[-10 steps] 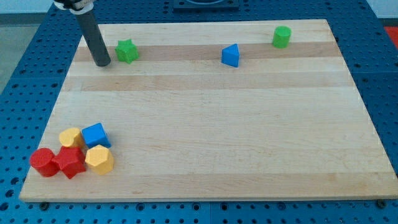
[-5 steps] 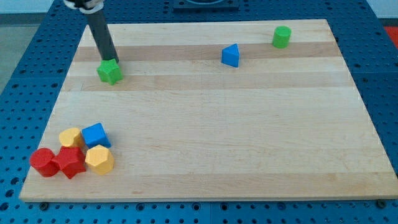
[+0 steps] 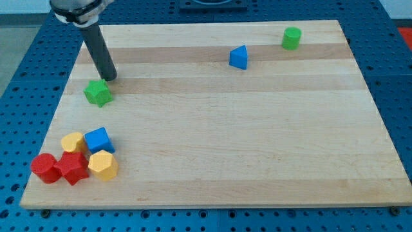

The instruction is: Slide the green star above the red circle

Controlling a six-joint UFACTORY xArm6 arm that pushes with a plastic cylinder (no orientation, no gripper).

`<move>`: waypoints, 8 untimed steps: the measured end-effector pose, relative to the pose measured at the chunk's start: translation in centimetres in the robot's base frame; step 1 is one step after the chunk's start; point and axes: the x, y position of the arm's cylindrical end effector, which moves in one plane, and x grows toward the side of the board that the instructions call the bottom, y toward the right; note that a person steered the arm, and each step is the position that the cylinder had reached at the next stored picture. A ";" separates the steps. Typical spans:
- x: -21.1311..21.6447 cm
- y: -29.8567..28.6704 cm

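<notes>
The push is under way: my tip (image 3: 110,78) carries nothing and rests just up-right of the green star (image 3: 98,93), near the board's left edge, well above the red circle (image 3: 44,167). The next move calls for a down-left push. A yellow block (image 3: 73,142) and blue block (image 3: 99,140) crowd the target.

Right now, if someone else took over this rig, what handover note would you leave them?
My tip sits just above and to the right of the green star, close to its upper edge.
The green star lies near the board's left edge, well above the cluster at the bottom left.
The red circle is the leftmost piece of that cluster, beside the red star.
Done: the star is in the left part of the board, above the cluster.
Left: nudge it further left and down, so it sits directly above the red circle.
</notes>
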 end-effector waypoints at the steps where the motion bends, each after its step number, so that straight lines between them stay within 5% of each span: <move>1: 3.7 0.6; 2: 6.9 -2.2; 4: 5.7 -0.5; 6: 7.7 -5.7; 8: 4.3 -8.3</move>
